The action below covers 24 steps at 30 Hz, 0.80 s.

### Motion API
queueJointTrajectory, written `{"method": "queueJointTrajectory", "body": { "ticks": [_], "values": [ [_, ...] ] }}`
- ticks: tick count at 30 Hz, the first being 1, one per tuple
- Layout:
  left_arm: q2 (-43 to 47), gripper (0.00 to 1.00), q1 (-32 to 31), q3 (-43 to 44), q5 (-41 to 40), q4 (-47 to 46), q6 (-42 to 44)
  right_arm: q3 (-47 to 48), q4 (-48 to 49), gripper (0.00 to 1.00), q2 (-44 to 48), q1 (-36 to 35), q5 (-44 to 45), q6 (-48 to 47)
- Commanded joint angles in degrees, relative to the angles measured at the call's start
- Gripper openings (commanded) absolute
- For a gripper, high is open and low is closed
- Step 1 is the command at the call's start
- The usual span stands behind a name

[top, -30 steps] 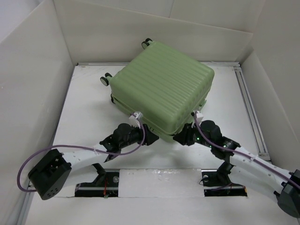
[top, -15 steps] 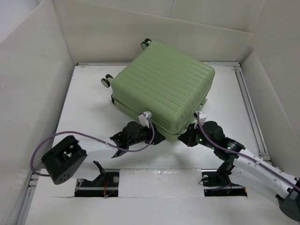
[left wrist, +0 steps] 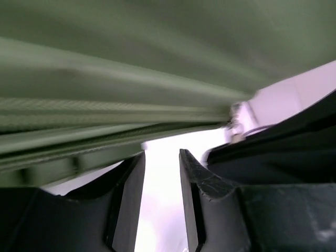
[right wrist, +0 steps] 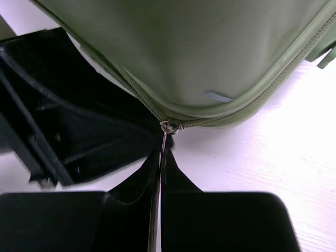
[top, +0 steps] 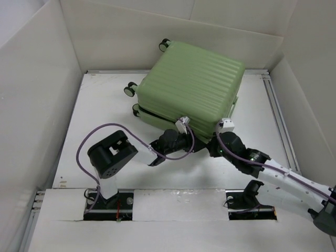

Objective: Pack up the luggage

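The luggage [top: 191,86] lies closed toward the back of the white surface [top: 102,121], its wheels at the far left. At its near edge the right hand [right wrist: 159,160] is pinched tight on the zipper pull [right wrist: 165,137]. The left hand [left wrist: 161,163] sits close against the same edge, fingers slightly parted with nothing between them.

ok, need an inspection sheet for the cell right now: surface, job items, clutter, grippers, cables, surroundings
Surface: white table, no spills seen.
Job's things: luggage, pale green, lid down, lying flat, wheels at far left.
Clutter: nothing seen.
Grippers: right gripper shut on zipper pull; left gripper slightly open, empty, at the luggage's near edge.
Cables: purple cable looping off the left arm; second cable along the right arm.
Surroundings: white walls on three sides; rail at right.
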State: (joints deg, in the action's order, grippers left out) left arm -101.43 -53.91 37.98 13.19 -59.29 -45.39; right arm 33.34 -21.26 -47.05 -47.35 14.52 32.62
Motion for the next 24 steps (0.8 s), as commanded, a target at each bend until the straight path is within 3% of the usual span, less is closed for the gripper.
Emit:
{"method": "queueJointTrajectory", "body": {
  "ticks": [1,5,8,9,14,17,19,21,24],
  "values": [
    [-4.47,0.28,0.82,6.23,-0.18,-10.22,-6.11,2.50,16.15,0.00,-3.21,-13.25,-12.16,6.49],
    [0.77,0.32,0.82,0.36,-3.86,-11.57,-5.60,8.31,13.53,0.00,-7.01,-17.07,-1.10,5.17],
    [12.07,0.58,0.82,-5.43,-9.04,-5.87,-1.21,10.33,11.34,0.00,-7.01,-16.20,3.13,3.15],
    [15.70,0.72,0.82,-6.76,-10.45,-3.75,1.68,10.86,10.72,0.00,-7.01,-15.58,4.01,2.54],
    [37.85,0.92,0.12,-12.75,-20.64,11.71,7.40,8.50,10.01,0.00,-2.54,-9.79,2.01,1.92],
    [50.60,0.98,1.43,-13.28,-28.20,23.57,8.12,6.92,10.53,0.00,0.63,-6.71,-1.60,0.69],
    [57.46,1.00,5.64,-12.75,-33.02,30.35,5.67,6.91,10.53,0.00,1.16,-6.70,-2.13,0.69],
    [59.50,1.00,9.16,-9.87,-36.90,34.48,2.78,6.30,10.53,0.00,1.17,-6.70,-3.53,0.69],
    [53.73,1.00,19.69,-3.55,-38.86,41.07,-0.05,5.07,10.53,0.00,1.17,-6.70,-5.29,0.69]
  ]
}}
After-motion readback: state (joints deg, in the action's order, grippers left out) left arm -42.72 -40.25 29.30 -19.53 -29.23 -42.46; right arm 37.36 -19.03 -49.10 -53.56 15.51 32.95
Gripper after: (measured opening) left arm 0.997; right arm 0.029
